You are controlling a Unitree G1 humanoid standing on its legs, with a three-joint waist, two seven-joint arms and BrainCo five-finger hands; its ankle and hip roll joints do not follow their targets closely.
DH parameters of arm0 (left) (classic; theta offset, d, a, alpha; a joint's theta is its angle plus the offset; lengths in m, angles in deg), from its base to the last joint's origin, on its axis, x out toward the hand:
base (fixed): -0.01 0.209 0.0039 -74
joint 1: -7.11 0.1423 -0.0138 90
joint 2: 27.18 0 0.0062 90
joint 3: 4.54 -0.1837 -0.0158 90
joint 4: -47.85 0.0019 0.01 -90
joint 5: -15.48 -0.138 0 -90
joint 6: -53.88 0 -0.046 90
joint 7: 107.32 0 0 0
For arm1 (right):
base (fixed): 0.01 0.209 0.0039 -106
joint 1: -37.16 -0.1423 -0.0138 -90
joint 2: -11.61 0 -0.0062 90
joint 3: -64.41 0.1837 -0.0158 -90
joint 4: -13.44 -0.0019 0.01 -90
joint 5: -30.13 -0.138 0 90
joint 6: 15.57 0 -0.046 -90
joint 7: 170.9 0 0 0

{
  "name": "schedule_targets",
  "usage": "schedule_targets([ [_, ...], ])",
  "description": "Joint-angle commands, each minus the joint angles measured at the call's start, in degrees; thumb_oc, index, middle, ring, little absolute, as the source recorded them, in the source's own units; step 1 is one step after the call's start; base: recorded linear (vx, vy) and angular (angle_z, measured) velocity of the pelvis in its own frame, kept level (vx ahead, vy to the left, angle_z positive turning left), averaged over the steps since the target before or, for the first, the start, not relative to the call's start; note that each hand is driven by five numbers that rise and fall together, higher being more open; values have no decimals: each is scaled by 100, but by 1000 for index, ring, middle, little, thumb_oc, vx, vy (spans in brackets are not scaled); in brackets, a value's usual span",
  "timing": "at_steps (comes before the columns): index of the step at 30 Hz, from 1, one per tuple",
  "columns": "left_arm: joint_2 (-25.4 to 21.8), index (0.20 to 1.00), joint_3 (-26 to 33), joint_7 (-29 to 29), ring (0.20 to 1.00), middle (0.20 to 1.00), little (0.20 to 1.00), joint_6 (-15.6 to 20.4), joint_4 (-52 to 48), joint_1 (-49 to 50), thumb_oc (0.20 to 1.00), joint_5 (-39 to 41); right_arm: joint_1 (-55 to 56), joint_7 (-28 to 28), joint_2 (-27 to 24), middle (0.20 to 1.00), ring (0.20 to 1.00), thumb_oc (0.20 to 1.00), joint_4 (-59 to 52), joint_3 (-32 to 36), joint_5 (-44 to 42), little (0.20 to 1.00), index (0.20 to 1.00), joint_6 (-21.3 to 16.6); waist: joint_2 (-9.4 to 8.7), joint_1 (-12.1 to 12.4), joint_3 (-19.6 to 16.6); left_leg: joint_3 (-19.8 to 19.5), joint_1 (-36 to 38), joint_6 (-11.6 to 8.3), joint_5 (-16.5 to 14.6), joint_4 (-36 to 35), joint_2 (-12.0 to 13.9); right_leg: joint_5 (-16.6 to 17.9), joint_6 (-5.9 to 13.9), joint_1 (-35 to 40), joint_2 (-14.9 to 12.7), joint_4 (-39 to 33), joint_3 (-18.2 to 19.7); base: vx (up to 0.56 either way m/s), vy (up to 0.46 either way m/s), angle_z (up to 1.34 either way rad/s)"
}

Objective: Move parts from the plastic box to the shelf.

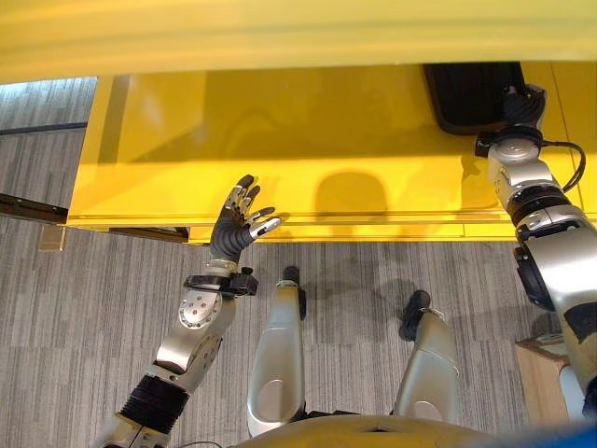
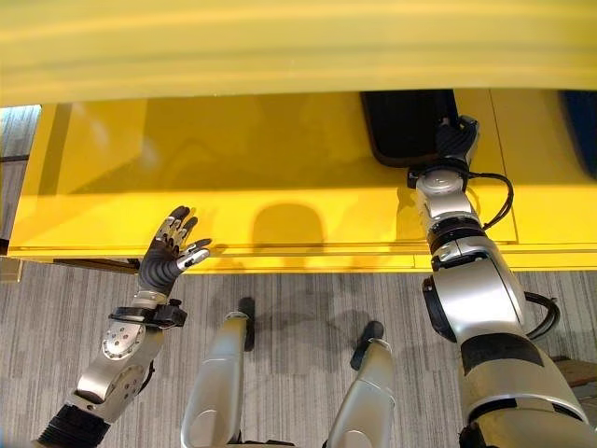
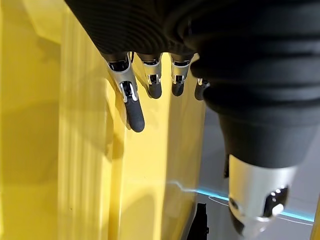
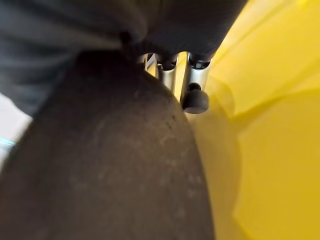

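The right hand [image 2: 454, 137] rests on a black part [image 2: 403, 124] lying on the yellow shelf [image 2: 280, 168]; whether its fingers grip it cannot be told. Letting go cleanly and lifting straight away should leave the part settled. The left hand [image 1: 241, 220] hovers spread at the shelf's front edge.

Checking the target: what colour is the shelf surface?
Bright yellow shelf, clearest in the right eye view.
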Motion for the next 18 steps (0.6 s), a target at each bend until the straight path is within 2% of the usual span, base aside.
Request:
schedule_targets([
  [1, -151, 1000, -36, 6, 1000, 1000, 1000, 285, -168, -53, 1000, 32, -243, 20, -208, 200, 200, 200, 239, 118, -223, 200, 200, -113, 106, 38, 110, -19, -114, 77, 248, -226, 19, -391, -172, 184, 259, 445, 46, 0, 0, 0],
  [3, -180, 1000, -38, 4, 1000, 1000, 1000, 291, -182, -59, 1000, 25, -231, 12, -284, 200, 200, 200, 340, 159, -250, 200, 200, -95, 130, 39, 125, -29, -135, 72, 259, -221, 22, -402, -166, 174, 257, 464, 28, 32, -25, 1],
  [4, -206, 1000, -39, -12, 1000, 1000, 1000, 298, -198, -50, 1000, 47, -223, 2, -391, 200, 200, 200, 403, 198, -277, 200, 200, -89, 129, 37, 123, -48, -93, 25, 113, -178, 34, -552, -123, 226, 260, 520, 36, 0, 0, 0],
  [5, -208, 1000, -39, -13, 1000, 1000, 1000, 300, -202, -55, 1000, 47, -227, 3, -396, 200, 200, 200, 402, 201, -278, 200, 200, -92, 138, 38, 146, -40, -150, 60, 266, -212, 24, -420, -163, 173, 255, 484, 20, 0, 0, 0],
  [6, -218, 1000, -36, -11, 1000, 1000, 1000, 303, -196, -43, 1000, 51, -216, -7, -410, 200, 200, 200, 412, 208, -268, 200, 200, -92, 141, 35, 145, -36, -153, 61, 280, -228, 24, -416, -169, 167, 258, 485, 17, -5, -5, 3],
  [7, -224, 1000, -42, -12, 1000, 1000, 1000, 300, -187, -35, 1000, 50, -212, -8, -415, 200, 200, 200, 428, 215, -268, 200, 200, -83, 133, 39, 131, -45, -92, 24, 119, -186, 35, -557, -127, 225, 265, 534, 32, 0, 0, 0],
  [8, -224, 1000, -42, -11, 1000, 1000, 1000, 299, -183, -39, 1000, 57, -208, -12, -433, 200, 200, 200, 454, 219, -272, 200, 200, -79, 141, 40, 161, -37, -149, 59, 278, -223, 24, -422, -167, 173, 263, 490, 16, 81, -25, 1],
  [9, -223, 1000, -44, -11, 1000, 1000, 1000, 297, -179, -36, 1000, 58, -206, -10, -431, 200, 200, 200, 457, 215, -272, 200, 200, -77, 133, 40, 140, -46, -91, 23, 123, -187, 34, -556, -127, 228, 268, 528, 32, 0, 0, 0],
  [12, -235, 1000, -59, -10, 1000, 1000, 1000, 284, -159, -61, 1000, 52, -150, -2, -447, 200, 200, 200, 534, 268, -330, 200, 200, -56, 146, 38, 171, -49, -100, 14, 131, -189, 54, -571, -128, 219, 272, 552, 7, -7, -8, 0],
  [13, -236, 1000, -57, -10, 1000, 1000, 1000, 286, -162, -65, 1000, 51, -153, -3, -449, 200, 200, 200, 532, 271, -330, 200, 200, -58, 155, 38, 193, -41, -157, 49, 285, -225, 45, -438, -168, 165, 268, 514, -8, -88, 7, 0],
  [15, -236, 1000, -56, -17, 1000, 1000, 1000, 275, -165, -58, 1000, 60, -109, -23, -445, 200, 200, 200, 566, 309, -336, 200, 200, -52, 162, 34, 207, -46, -159, 49, 280, -212, 51, -451, -172, 159, 269, 535, -10, -1, -13, 0],
  [16, -229, 1000, -56, -24, 1000, 1000, 1000, 273, -157, -47, 1000, 65, -82, -9, -436, 200, 200, 200, 594, 313, -321, 200, 200, -39, 159, 33, 192, -52, -102, 13, 124, -172, 60, -589, -130, 213, 277, 577, 6, 0, 0, 0],
  [17, -229, 1000, -60, -33, 1000, 1000, 1000, 270, -155, -45, 1000, 71, -67, -2, -433, 200, 200, 200, 606, 319, -327, 200, 200, -36, 170, 35, 216, -46, -159, 48, 276, -200, 49, -460, -172, 167, 273, 541, -10, 84, -27, -1],
  [18, -231, 1000, -67, -37, 1000, 1000, 1000, 268, -154, -55, 1000, 77, -33, 9, -422, 200, 200, 200, 657, 342, -334, 200, 200, -23, 166, 29, 205, -57, -116, 12, 117, -146, 55, -603, -134, 218, 275, 594, 5, 0, 0, 0],
])
